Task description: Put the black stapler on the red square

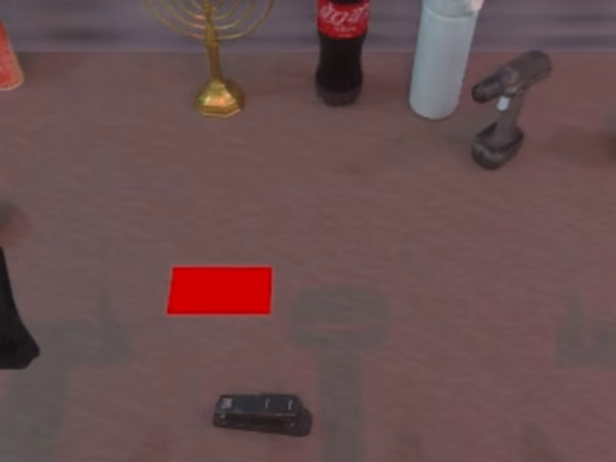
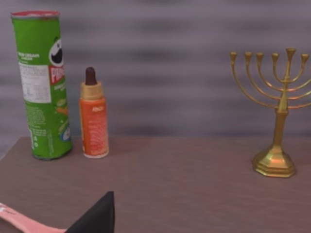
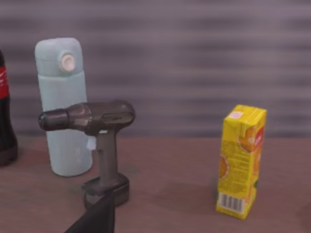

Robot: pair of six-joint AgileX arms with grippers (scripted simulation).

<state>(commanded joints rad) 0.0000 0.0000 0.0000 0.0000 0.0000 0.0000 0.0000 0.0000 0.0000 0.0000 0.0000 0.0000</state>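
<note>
Top view: black stapler (image 1: 263, 414) lying apart from the red square (image 1: 220, 291), neither pincer engaged.

The stapler is seen low in the frame, lengthwise left to right, below and slightly right of the red square, with bare surface (image 1: 404, 250) between them. Along the upper edge a gold candelabrum (image 1: 216, 53), cola bottle (image 1: 342, 48), pale flask (image 1: 443, 58) and power drill (image 1: 505, 106) are lined up. The left arm (image 1: 12, 318) is glimpsed at the left edge. Neither pincer's opening can be told.
</note>
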